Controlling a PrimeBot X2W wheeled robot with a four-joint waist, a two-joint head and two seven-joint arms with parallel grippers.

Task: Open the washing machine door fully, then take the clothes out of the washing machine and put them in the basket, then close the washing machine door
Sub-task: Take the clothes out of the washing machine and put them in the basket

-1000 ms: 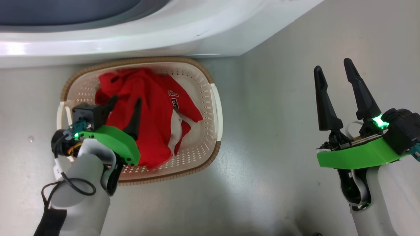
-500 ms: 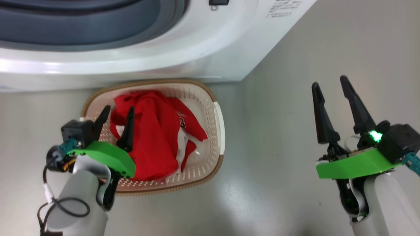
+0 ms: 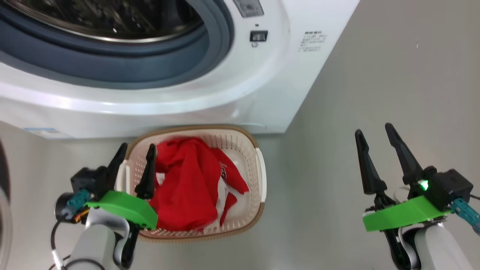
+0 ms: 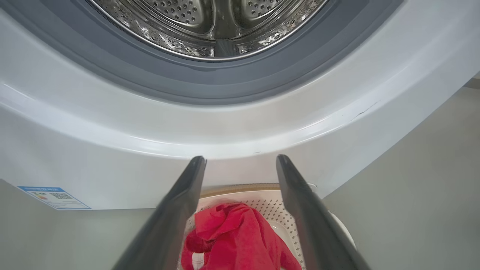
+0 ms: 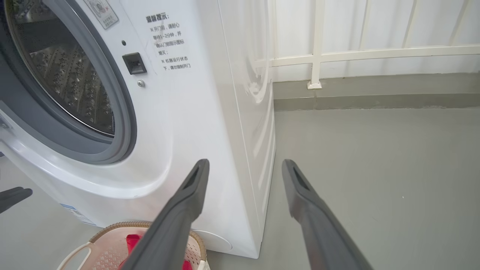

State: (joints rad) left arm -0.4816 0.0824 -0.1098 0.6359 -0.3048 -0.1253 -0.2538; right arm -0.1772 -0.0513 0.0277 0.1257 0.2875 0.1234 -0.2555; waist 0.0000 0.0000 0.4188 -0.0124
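The white washing machine (image 3: 262,93) stands with its mouth uncovered; the steel drum (image 4: 213,22) inside the grey gasket looks empty. A dark curved edge at the far left of the head view (image 3: 3,210) may be the washing machine door. Below the machine, the cream basket (image 3: 260,176) holds the red and white clothes (image 3: 187,187). My left gripper (image 3: 137,148) hovers open over the basket's left rim, with nothing between its fingers. In the left wrist view the clothes (image 4: 232,240) lie below the open gripper (image 4: 240,161). My right gripper (image 3: 373,129) stands open and empty over bare floor, right of the basket.
Grey floor (image 3: 337,93) stretches to the right of the machine. In the right wrist view, a white railing (image 5: 318,56) and a low kerb close off the far side. The machine's right side panel (image 5: 247,131) stands just left of my right gripper (image 5: 243,165).
The head camera has tilted up, bringing the machine's mouth into view. My left gripper has drawn off the clothes to the basket's left rim. Both grippers stay open.
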